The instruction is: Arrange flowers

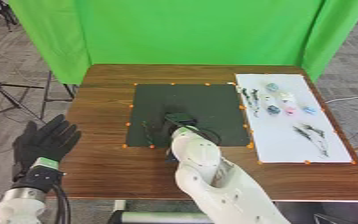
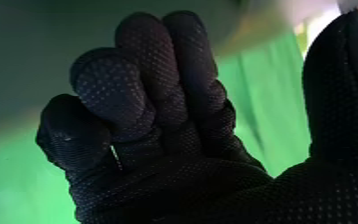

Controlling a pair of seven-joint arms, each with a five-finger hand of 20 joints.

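Note:
Over the middle of the black mat [image 1: 198, 95] is my right hand [image 1: 181, 119], its glove dark against the mat. In the right wrist view the right hand [image 2: 175, 125] is open, with loosely bent fingers and the thumb well apart from them. A thin green stem [image 1: 148, 132] lies on the mat, left of that hand. On the white sheet [image 1: 278, 150] at the right lie a blue flower [image 1: 272, 87], a white flower [image 1: 286, 95], a pink flower [image 1: 289, 110], dark sprigs [image 1: 254, 100] and long leafy stems [image 1: 314, 137]. My left hand [image 1: 44, 145] is open beside the table's left edge.
Small orange markers [image 1: 127, 124] line the mat and sheet on the brown table [image 1: 104, 175]. A green curtain [image 1: 184, 30] hangs behind the table. Black tripod legs [image 1: 11, 97] stand on the floor at the left.

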